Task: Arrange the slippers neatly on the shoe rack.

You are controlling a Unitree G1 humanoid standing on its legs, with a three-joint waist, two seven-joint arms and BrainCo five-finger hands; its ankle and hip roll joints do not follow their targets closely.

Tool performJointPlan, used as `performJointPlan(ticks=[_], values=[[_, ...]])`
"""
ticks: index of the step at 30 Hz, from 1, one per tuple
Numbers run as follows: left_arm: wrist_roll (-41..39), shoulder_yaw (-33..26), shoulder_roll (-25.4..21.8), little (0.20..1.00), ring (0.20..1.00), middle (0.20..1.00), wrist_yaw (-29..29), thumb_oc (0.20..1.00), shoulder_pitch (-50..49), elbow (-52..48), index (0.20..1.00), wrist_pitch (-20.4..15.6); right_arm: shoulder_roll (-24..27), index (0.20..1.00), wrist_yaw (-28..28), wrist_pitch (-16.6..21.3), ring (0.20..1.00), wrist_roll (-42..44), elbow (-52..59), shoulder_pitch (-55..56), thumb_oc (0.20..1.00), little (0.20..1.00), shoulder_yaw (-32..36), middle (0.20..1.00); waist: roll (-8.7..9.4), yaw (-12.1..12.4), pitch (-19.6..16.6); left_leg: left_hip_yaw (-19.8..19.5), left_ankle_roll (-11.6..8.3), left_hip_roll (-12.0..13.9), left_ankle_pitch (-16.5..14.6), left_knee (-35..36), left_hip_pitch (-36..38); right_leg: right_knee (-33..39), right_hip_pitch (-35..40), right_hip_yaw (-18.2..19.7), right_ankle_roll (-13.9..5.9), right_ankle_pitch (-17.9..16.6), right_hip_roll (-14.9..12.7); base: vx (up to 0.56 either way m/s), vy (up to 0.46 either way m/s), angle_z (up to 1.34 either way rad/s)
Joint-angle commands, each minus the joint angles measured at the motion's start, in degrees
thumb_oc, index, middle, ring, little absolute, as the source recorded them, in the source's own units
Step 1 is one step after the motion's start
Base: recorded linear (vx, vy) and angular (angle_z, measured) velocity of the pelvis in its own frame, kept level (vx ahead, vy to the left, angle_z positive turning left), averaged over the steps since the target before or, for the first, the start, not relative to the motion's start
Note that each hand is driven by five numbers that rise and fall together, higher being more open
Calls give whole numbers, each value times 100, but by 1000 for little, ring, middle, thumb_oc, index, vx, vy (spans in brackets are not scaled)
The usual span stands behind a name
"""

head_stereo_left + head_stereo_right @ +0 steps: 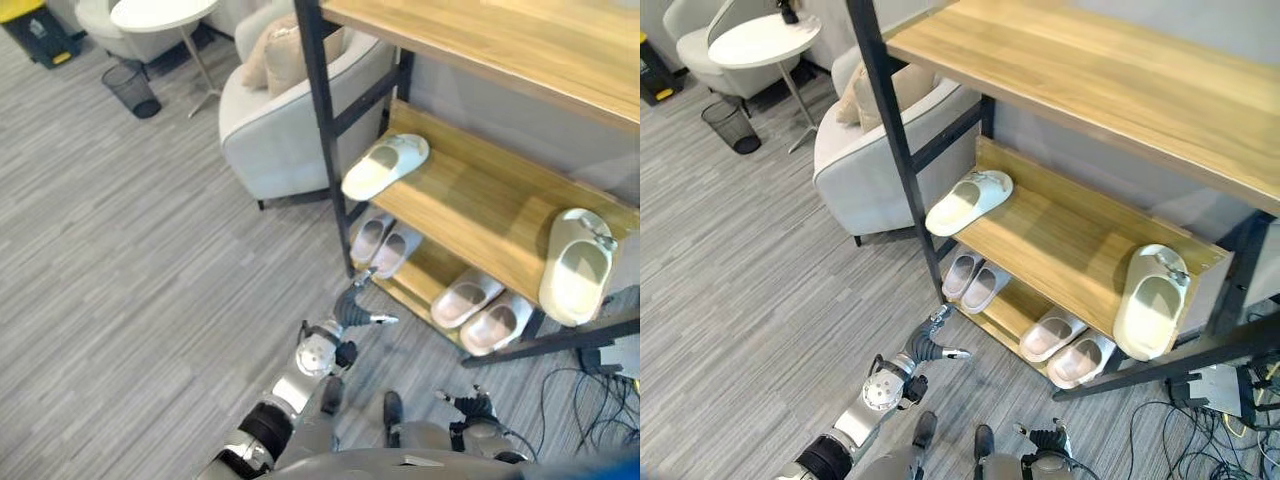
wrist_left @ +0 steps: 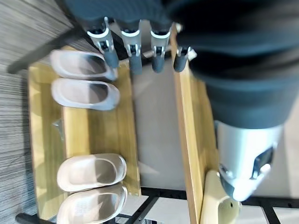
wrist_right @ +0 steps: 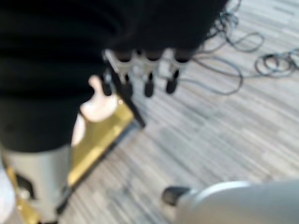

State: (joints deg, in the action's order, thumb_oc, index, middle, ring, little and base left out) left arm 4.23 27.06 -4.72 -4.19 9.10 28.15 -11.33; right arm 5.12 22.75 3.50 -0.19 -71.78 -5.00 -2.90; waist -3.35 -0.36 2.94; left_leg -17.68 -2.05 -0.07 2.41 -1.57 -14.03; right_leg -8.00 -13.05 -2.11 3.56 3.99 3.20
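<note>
Head eyes look down at shoe rack (image 1: 480,200), wrist views close.

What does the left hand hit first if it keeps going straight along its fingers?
Probably the nearer pinkish slipper pair on the rack's bottom shelf. The left hand points, fingers open, toward that end; depth is unclear, and the black post stands close by.

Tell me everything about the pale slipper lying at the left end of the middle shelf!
The cream slipper looks like soft, smooth foam, with a wide strap over the front. It lies alone, sole down, at an angle on the wooden middle shelf, one end poking over the shelf's front edge beside the dark post. No hand touches it.
</note>
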Motion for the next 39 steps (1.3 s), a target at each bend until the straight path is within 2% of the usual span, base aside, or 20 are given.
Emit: performJointPlan(ticks=[1,3,6,11,15,21,27,28,31,39], values=[[469,58,191,1000,1000,1000,-324,1000,622,-250,1000,-58,60,1000,-23,-23,1000,-178,37,500,1000,1000,121,1000,-159,56,-118,-32,164,-150,204,657,756,-157,54,825,32,-86,132,69,-12,-6],[722,-81,73,1000,1000,1000,-389,1000,826,-300,1000,238,-7,1000,-6,-90,1000,-246,104,710,1000,1000,128,1000,-149,12,-201,-27,169,-143,182,657,835,-81,144,845,33,-120,122,76,-32,-6],[878,-224,-71,1000,1000,1000,-301,1000,1060,-376,1000,440,-44,1000,-21,-127,1000,-342,84,864,1000,1000,120,1000,-148,-27,-278,-15,185,-148,161,657,892,-8,221,866,23,-148,115,60,-24,-7],[1130,-435,-307,1000,1000,1000,-381,1000,1414,-290,1000,618,-157,1000,22,-209,1000,-432,162,1097,1000,1000,127,1000,-139,-84,-375,5,203,-136,110,657,981,66,309,929,13,-195,110,47,-19,-7],[1288,-624,-540,1000,1000,1000,-459,1000,1860,26,1000,737,-388,1000,110,-534,1000,-455,753,1565,1000,1000,138,1000,-62,-154,-504,26,210,-112,49,657,1056,249,442,989,-17,-264,89,70,-51,-1],[1158,-898,-489,1000,1000,1000,-667,1000,2148,-7,1000,714,-493,1000,134,-741,1000,-503,1398,2035,1000,1000,137,1000,15,-203,-623,37,240,-106,-13,657,1106,577,621,1041,-54,-378,13,67,-43,-4],[1235,-976,-353,1000,1000,1000,-700,1000,2659,610,1000,977,-510,1000,7,-928,1000,-628,2018,2542,1000,1000,46,1000,50,-307,-725,71,271,-128,-64,657,1129,1006,877,1096,-124,-516,-108,55,-27,-5],[1329,-996,-394,1000,1000,1000,-727,1000,2671,619,1000,1046,-339,1000,-57,-864,1000,-652,1943,2639,1000,1000,150,1000,46,-315,-726,55,283,-142,-63,657,1129,1062,915,1091,-131,-533,-124,44,-10,0],[1401,-1076,-258,1000,1000,1000,-938,1000,3136,1253,1000,1223,-318,1000,-66,-784,1000,-654,1489,2443,1000,1000,154,1000,19,-359,-733,64,293,-180,-61,657,1105,1182,974,1091,-160,-591,-167,25,0,-1],[1258,-1044,-288,1000,1000,1000,-1415,1000,4183,2347,1000,1123,-281,1000,-14,-683,1000,-682,928,2046,1000,1000,347,1000,-91,-499,-697,85,329,-248,-13,657,956,1195,835,1156,-192,-642,-183,10,6,-1]])
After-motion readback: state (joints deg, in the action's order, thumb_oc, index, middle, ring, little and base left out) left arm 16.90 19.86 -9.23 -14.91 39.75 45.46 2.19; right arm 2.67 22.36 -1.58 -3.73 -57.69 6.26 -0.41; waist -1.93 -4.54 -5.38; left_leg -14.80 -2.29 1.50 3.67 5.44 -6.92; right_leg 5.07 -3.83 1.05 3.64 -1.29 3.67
